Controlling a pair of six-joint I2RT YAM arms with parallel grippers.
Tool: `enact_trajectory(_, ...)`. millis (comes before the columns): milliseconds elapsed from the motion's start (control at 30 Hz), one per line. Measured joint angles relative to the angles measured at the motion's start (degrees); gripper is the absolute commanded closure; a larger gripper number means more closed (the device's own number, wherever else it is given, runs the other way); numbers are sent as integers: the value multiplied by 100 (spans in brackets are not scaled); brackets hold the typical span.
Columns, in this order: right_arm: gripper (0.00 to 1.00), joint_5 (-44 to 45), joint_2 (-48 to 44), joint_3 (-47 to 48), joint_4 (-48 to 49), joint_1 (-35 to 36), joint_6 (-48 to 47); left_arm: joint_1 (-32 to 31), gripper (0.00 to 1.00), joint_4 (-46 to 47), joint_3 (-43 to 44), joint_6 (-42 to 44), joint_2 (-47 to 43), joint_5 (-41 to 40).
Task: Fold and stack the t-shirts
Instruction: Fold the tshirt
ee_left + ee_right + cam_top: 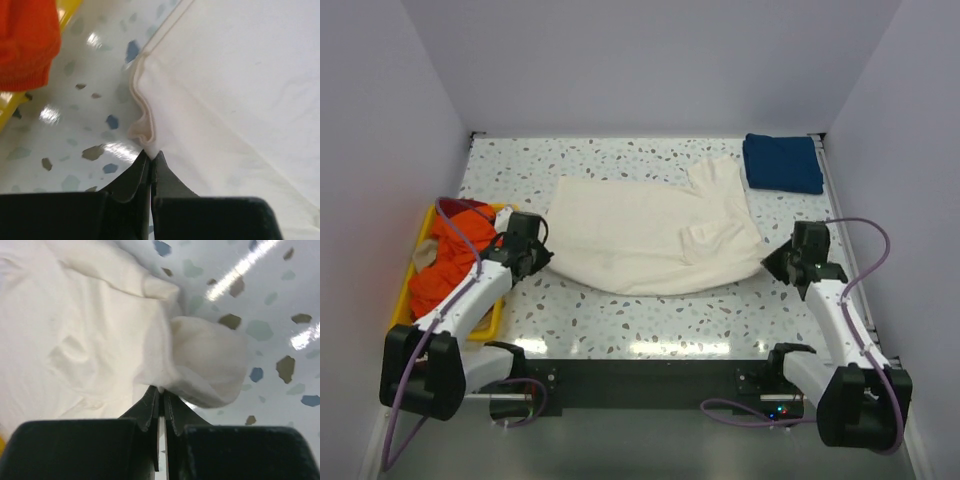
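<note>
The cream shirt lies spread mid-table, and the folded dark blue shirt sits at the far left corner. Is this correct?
No: the top external view shows the dark blue shirt at the far right corner. The cream shirt does lie spread mid-table.

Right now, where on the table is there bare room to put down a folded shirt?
Bare table at the far left, between the back wall and the cream t-shirt, and a near strip between that shirt and the black base bar. Crowded: the yellow tray of orange t-shirts on the left, the blue t-shirt far right.
</note>
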Motion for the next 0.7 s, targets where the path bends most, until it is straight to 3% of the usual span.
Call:
enact_trajectory(200, 100, -168, -122, 1360, -256, 2, -208, 70, 100, -28, 1766, 378, -348, 94)
enact_trajectory(467, 100, -260, 527, 3698, -776, 0, -634, 380, 100, -87, 3952, 804, -151, 94)
enact_trajectory(700, 100, -363, 833, 5447, -1438, -68, -1067, 466, 100, -308, 5080, 1029, 2, 177)
